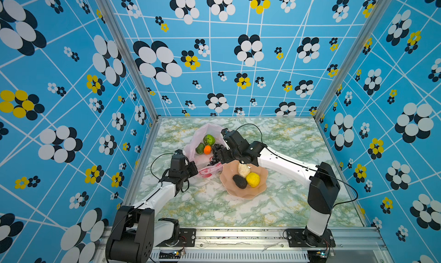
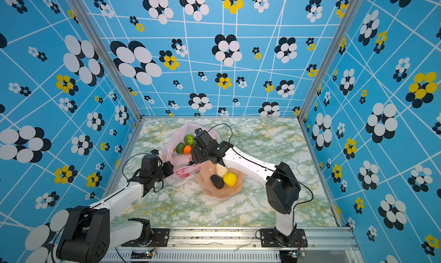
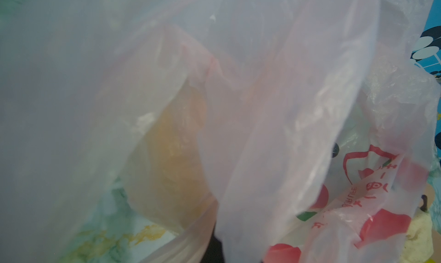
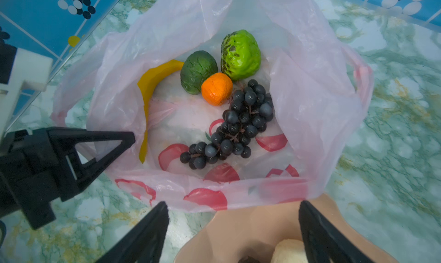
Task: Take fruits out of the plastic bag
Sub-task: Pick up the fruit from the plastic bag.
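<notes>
The pink plastic bag (image 1: 199,133) (image 4: 310,94) lies open on the table. Inside it lie a banana (image 4: 148,87), a dark green fruit (image 4: 198,72), a bright green fruit (image 4: 241,55), an orange (image 4: 216,88) and a grape bunch (image 4: 238,125). My left gripper (image 1: 194,170) is shut on the bag's near edge, and plastic (image 3: 262,106) drapes over its camera. My right gripper (image 4: 233,205) (image 1: 217,158) hangs open and empty over the bag's rim and the plate's edge. A pale piece (image 1: 244,170), a lemon (image 1: 253,179) and a dark avocado (image 1: 239,181) rest on the plate.
The peach scalloped plate (image 1: 238,195) sits right against the bag's near right side, under my right arm. Patterned blue walls close in the marble-print table (image 1: 286,202) on three sides.
</notes>
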Controlling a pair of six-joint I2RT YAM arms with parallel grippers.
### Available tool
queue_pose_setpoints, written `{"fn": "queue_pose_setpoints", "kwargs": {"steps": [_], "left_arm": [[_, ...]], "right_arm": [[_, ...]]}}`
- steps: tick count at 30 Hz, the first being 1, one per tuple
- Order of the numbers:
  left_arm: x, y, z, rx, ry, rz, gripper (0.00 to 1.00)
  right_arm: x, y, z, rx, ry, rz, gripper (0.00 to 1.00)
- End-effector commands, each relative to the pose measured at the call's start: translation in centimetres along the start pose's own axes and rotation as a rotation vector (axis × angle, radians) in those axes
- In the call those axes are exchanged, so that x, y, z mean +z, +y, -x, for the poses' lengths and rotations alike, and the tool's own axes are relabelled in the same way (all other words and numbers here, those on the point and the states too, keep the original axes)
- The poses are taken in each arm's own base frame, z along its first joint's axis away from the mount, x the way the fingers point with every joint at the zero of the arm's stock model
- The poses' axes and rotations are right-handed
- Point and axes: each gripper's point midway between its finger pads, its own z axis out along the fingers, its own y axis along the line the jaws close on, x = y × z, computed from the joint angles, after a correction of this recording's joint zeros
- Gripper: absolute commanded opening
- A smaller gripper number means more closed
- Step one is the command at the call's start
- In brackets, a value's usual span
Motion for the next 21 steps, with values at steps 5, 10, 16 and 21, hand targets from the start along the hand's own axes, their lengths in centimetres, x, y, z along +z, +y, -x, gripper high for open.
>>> {"fn": "queue_pose_setpoints", "kwargs": {"steps": [5,10,16,21], "left_arm": [[-0.1,-0.2,-0.1,0.019,0.006,-0.007,0.00],[-0.1,-0.3,-0.1,0.021,0.005,-0.011,0.00],[0.0,-0.4,-0.1,0.025,-0.001,-0.020,0.00],[0.1,-0.7,-0.1,0.032,-0.008,-0.027,0.00]], "right_arm": [[3.5,1.3,2.6,0.005,-0.030,0.079,0.84],[5.8,2.8,3.0,0.010,-0.024,0.140,0.79],[8.9,3.8,2.3,0.014,0.006,0.168,0.74],[11.1,3.7,2.6,0.011,0.007,0.141,0.71]]}}
